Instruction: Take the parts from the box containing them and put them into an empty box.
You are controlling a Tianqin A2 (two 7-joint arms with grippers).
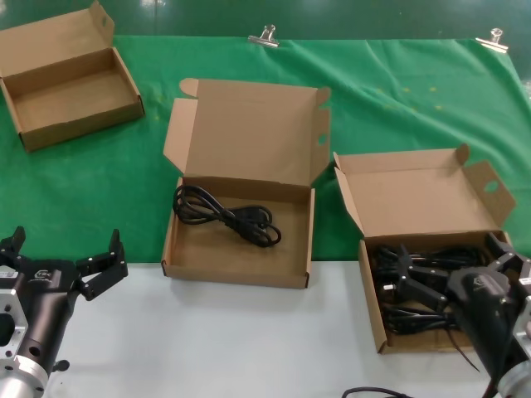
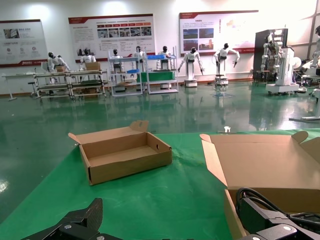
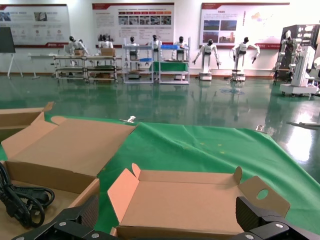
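Three boxes out, one cord moved.
Single power cord (image 1: pixel 224 217) lying in squarish middle box (image 1: pixel 236 264); tangled cords (image 1: pixel 415 286) right of it in oblong box (image 1: pixel 375 311), right tool (image 1: pixel 452 269) spread above; left tool (image 1: pixel 62 261) spread, left.

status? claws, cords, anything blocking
Left claw open, parked near table edge. Right claw open over source box of cords. One cord in middle box. Nothing blocking.

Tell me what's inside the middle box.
The middle box holds one coiled black cord, lying toward the lid side of the tray; the rest of its floor shows bare cardboard. Nothing covers it, though whatever lies under the cord is hidden.
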